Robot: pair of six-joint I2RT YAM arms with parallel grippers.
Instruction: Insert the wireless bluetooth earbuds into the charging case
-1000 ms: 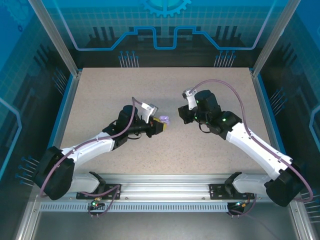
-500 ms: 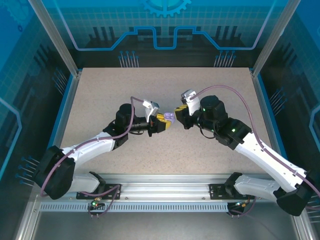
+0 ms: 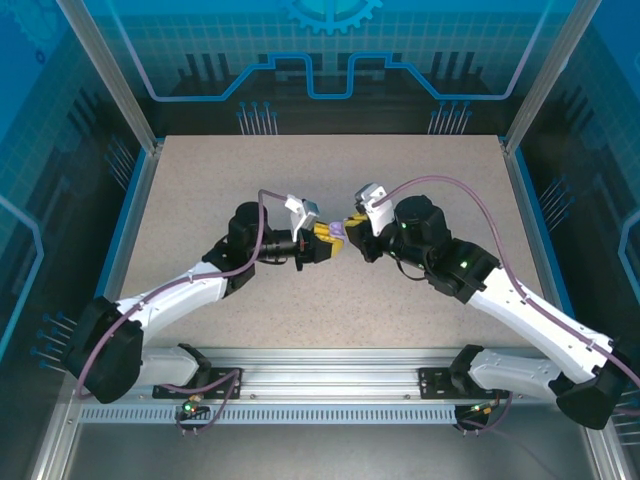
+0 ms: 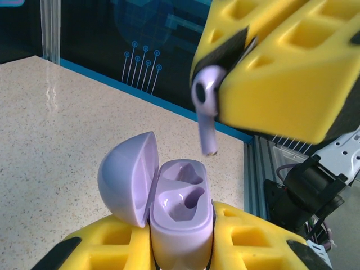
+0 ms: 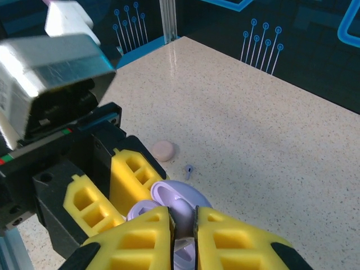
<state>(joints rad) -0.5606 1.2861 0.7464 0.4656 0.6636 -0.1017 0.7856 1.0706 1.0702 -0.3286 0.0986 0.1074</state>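
Observation:
My left gripper [image 4: 180, 250] is shut on the base of a lilac charging case [image 4: 181, 209]. The case stands upright with its lid [image 4: 125, 179] swung open to the left, and both sockets are empty. My right gripper [image 5: 184, 225] is shut on a lilac earbud [image 4: 205, 104], whose stem hangs down just above the far socket without touching it. From above, the two grippers [image 3: 322, 240] [image 3: 352, 222] meet tip to tip mid-table with the case [image 3: 338, 232] between them. A second lilac earbud [image 5: 189, 170] lies on the table beyond the case.
A round pale pink case [image 5: 163, 149] lies shut on the table near the loose earbud. The speckled tabletop [image 3: 200, 190] is bordered by a blue rim and dark panels. Both arms reach in from the near edge.
The right arm has swung left and brought its earbud over the open case. The left gripper has moved slightly up and right with the case to meet it.

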